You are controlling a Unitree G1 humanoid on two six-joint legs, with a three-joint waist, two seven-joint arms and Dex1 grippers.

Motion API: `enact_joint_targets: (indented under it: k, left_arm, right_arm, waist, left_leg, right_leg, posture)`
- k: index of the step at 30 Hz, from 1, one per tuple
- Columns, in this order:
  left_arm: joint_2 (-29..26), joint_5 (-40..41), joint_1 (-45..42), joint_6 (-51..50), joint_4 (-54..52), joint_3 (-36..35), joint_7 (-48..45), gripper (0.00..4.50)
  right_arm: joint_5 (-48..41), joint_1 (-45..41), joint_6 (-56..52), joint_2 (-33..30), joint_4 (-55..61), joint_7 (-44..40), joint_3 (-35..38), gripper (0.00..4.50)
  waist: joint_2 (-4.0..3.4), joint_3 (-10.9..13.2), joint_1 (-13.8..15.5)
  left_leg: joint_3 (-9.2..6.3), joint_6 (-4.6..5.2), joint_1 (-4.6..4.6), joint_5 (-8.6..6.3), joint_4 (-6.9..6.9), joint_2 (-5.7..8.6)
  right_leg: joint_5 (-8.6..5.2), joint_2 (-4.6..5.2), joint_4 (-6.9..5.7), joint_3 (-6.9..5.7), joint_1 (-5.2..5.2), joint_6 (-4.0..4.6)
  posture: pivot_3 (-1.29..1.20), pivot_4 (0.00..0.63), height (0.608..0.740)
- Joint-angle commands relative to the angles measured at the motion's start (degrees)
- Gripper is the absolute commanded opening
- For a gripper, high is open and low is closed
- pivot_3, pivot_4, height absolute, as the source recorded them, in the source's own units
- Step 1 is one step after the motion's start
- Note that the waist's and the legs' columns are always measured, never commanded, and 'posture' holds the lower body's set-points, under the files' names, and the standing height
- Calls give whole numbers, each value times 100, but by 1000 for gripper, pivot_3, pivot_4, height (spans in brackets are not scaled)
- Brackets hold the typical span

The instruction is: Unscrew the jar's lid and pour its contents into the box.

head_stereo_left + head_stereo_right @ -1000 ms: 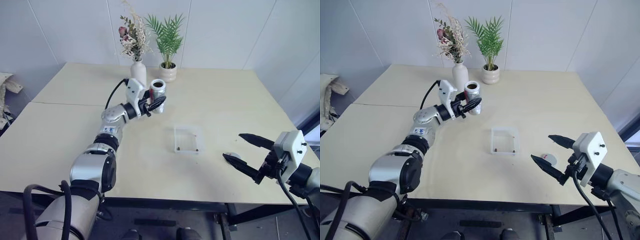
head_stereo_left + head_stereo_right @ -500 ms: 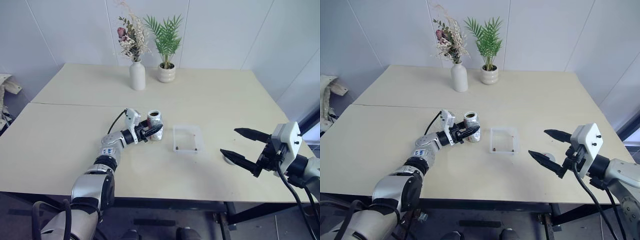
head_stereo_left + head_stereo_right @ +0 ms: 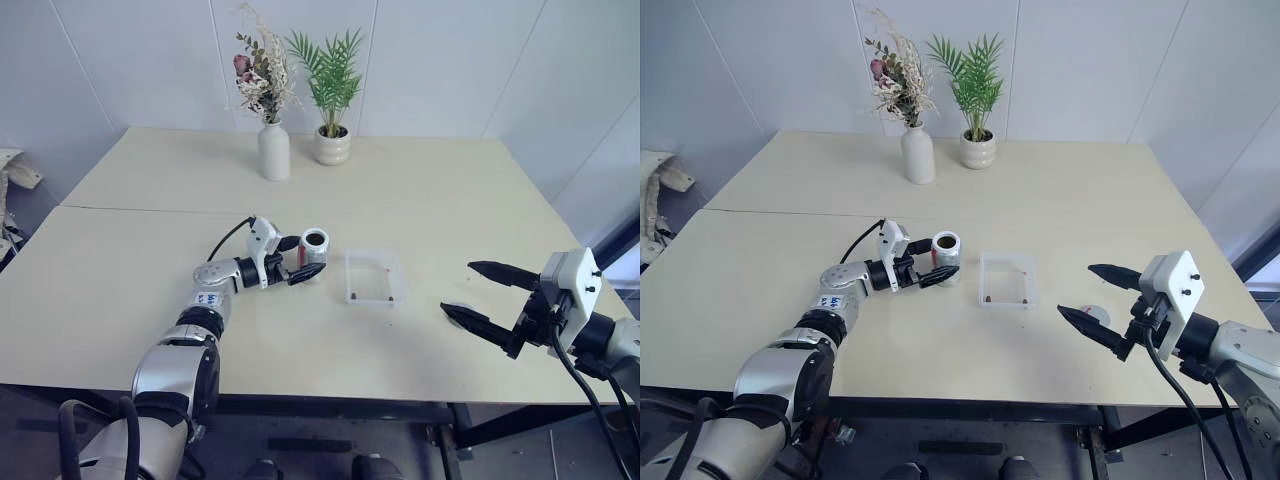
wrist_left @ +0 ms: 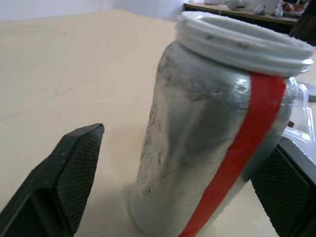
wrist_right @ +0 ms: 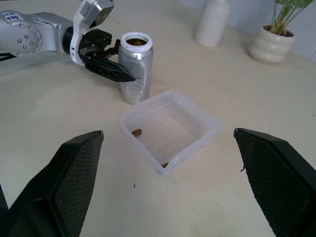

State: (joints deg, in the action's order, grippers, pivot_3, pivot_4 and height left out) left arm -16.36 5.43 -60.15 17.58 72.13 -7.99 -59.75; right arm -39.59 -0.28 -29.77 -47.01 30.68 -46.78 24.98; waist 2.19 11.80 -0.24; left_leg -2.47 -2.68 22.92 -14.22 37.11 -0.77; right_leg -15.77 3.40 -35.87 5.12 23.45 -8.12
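The jar (image 3: 314, 246) stands uncapped mid-table beside the box (image 3: 374, 277), both grippers' (image 3: 301, 257) (image 3: 484, 297) fingers spread, a few pieces already in the box.

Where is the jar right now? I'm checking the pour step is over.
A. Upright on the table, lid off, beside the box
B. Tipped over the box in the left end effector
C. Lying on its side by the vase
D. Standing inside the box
A: the jar stands upright on the table with its mouth open, next to the box; the left end effector is open around it.
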Motion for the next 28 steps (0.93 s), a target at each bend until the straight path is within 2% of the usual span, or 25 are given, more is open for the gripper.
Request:
enact_joint_targets:
  k: [1,6,9,13,20,28]
  left_arm:
    - [-119,53,-59,104,-290,30,-410,4464]
    - [-416,108,-36,-154,-442,31,-993,4464]
    - [-764,129,47,-443,-610,106,-1750,4464]
    - [-1087,147,76,-631,-769,157,-2264,4464]
    - [-1802,266,-34,-724,-653,49,-3106,4464]
    - [-2256,1345,121,-782,-905,220,-3275,4464]
  right_arm:
    - [-21,19,153,4,126,-26,122,4500]
    - [-1,54,232,6,117,-40,109,4500]
    - [7,92,260,-10,123,-60,125,4500]
    - [-67,136,217,-77,154,-124,215,4500]
    - [-21,275,280,-417,-195,-664,561,4500]
    - [-110,406,334,-635,-590,-1283,908,4500]
  waist:
    - [0,0,2]
    - [0,0,-17]
    - [0,0,-21]
    - [0,0,-25]
    - [-1,1,-46]
    - [-1,1,-56]
  left_leg:
    - [0,0,0,0,-1,0]
    - [0,0,1,0,-1,-1]
    - [0,0,0,0,-2,-2]
    - [0,0,1,0,-3,-2]
    - [0,0,3,0,-5,-4]
    - [-1,0,4,-1,-4,-5]
  right_leg:
    - [0,0,0,-1,0,0]
    - [0,0,2,0,0,1]
    - [-1,-1,1,-1,0,2]
    - [-2,0,2,-1,1,4]
    - [-4,1,4,-2,3,7]
    - [-4,2,4,-4,3,8]
  posture:
    - [0,150,740]
    - [0,150,740]
    - [0,150,740]
    - [0,150,740]
    - [0,150,740]
    - [0,150,740]
